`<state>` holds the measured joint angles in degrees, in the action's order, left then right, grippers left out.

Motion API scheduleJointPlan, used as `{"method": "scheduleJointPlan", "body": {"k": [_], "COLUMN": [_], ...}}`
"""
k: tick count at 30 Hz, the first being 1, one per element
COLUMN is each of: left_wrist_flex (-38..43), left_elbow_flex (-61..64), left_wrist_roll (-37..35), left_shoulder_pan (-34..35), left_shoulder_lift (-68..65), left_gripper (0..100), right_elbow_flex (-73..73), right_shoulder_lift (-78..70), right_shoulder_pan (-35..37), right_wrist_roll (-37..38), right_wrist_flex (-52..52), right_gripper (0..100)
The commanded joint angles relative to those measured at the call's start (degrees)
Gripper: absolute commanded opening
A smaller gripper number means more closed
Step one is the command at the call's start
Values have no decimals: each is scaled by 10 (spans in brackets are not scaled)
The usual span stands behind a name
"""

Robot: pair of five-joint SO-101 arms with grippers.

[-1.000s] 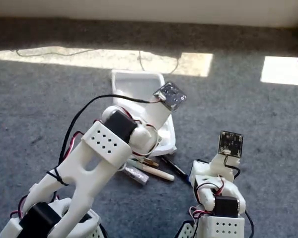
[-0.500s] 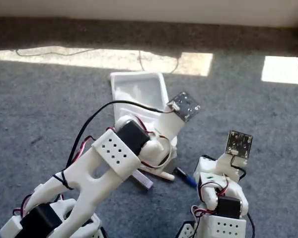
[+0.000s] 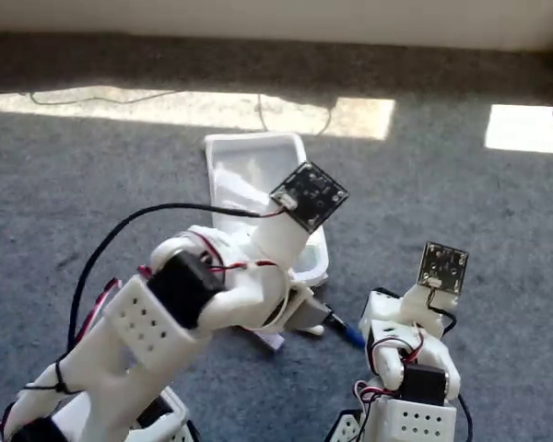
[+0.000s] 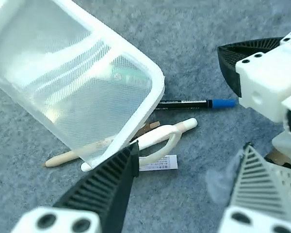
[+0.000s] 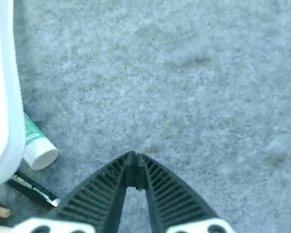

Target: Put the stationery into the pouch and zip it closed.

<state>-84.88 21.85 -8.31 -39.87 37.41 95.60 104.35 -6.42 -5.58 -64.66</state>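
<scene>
Left jaws hang spread wide above the cream pen (image 4: 160, 136), which lies tucked partly under the pouch (image 4: 48, 58) corner. Right jaws rest clenched, empty, beside the pouch. A bite here could catch mesh and drag the pouch.

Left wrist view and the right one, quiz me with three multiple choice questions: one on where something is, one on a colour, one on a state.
1. Where does the black pen lie?
A on the carpet beside the pouch
B inside the pouch
C between fingers

2. What colour is its cap?
A red
B green
C blue

3. The right gripper: how do its fingers stand?
A wide apart
B shut on nothing
C shut on the pen

Answers: A, the pen lies bare on the carpet outside the pouch's rim; C, its end is blue; B, the fingers meet over bare carpet.
</scene>
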Motion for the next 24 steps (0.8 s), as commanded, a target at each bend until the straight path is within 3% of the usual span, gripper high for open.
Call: {"method": "scheduleJointPlan", "body": {"k": [1,11,21,24], "left_wrist_flex": [-27,-41,59,88], "left_elbow_flex": [-5,65,295,353], "left_wrist_roll": [-5,84,127,127], "left_shoulder_pan": [65,345,505,536], "left_shoulder_lift": [107,275,446,481], "left_gripper": [295,295,293,231], "right_elbow_flex": [58,52,51,31], "right_shoulder_lift": [6,6,6,6], "right_shoulder_pan": [-6,-36,-56,-58], "right_wrist_roll": [-4,-4,-5,-6], "right_wrist_flex": [14,15,13,12], "right_gripper": [4,4,4,4]}}
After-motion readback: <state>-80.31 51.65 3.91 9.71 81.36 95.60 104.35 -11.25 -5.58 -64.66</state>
